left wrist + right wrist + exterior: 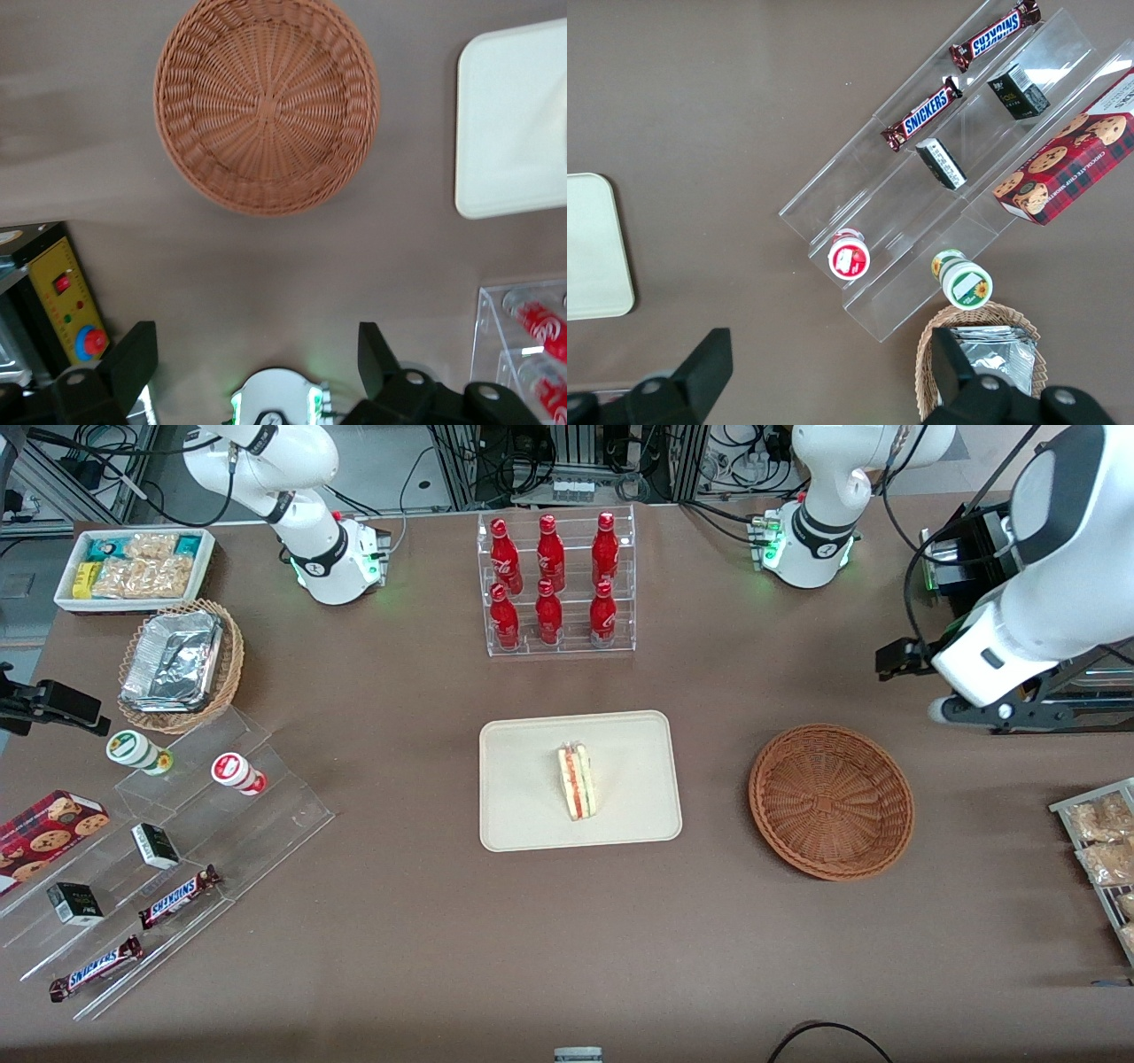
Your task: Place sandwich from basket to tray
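Sandwich (577,781) lay crosswise on tray (532,797); basket (831,801) was emptied; gripper (257,359), jaws released, was raised above counter (567,939).

1. You're looking at a robotics lab: arm bases bolted to a brown table (399,921), cables (735,452) and aluminium framing along its edge.
2. It's staged like a shop: cola bottles (554,580) and Snickers bars (177,896) on clear display racks.

The sandwich (578,782) lies on the tray (523,779) at mid-counter (567,939); the basket (831,801) sits beside it toward the working arm's end, apart from it; the open claw (257,359) hangs above the counter, farther from the front camera than the basket
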`<state>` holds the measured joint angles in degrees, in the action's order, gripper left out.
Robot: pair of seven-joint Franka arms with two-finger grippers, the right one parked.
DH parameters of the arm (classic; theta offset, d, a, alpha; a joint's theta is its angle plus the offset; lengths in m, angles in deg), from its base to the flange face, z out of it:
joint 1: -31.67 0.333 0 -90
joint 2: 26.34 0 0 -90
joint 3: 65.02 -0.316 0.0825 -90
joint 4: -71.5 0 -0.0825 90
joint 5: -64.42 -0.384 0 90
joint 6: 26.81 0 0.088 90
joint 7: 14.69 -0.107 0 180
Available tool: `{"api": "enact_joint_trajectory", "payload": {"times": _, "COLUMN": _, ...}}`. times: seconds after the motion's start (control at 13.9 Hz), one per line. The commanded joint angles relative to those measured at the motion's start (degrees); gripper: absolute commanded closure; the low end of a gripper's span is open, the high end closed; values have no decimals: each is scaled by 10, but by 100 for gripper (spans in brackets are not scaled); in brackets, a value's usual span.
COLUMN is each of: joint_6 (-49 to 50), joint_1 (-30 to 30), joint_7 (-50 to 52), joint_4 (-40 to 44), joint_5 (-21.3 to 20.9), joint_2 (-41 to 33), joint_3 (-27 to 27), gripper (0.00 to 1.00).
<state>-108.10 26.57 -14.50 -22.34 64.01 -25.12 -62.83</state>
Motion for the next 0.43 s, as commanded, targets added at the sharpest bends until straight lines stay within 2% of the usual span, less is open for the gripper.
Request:
{"api": "enact_joint_trajectory", "payload": {"times": 0.0, "joint_6": 31, "joint_1": 33, "joint_7": -28, "joint_4": 16, "joint_5": 2, "joint_2": -18, "joint_3": 16, "gripper": 0}}
{"api": "enact_joint_trajectory", "payload": {"times": 0.14, "joint_6": 40, "joint_1": 56, "joint_7": -29, "joint_4": 31, "joint_5": 1, "joint_2": -18, "joint_3": 19, "gripper": 0}}
{"api": "enact_joint_trajectory", "payload": {"times": 0.36, "joint_6": 33, "joint_1": 56, "joint_7": -28, "joint_4": 30, "joint_5": -5, "joint_2": -23, "joint_3": 12, "gripper": 0}}
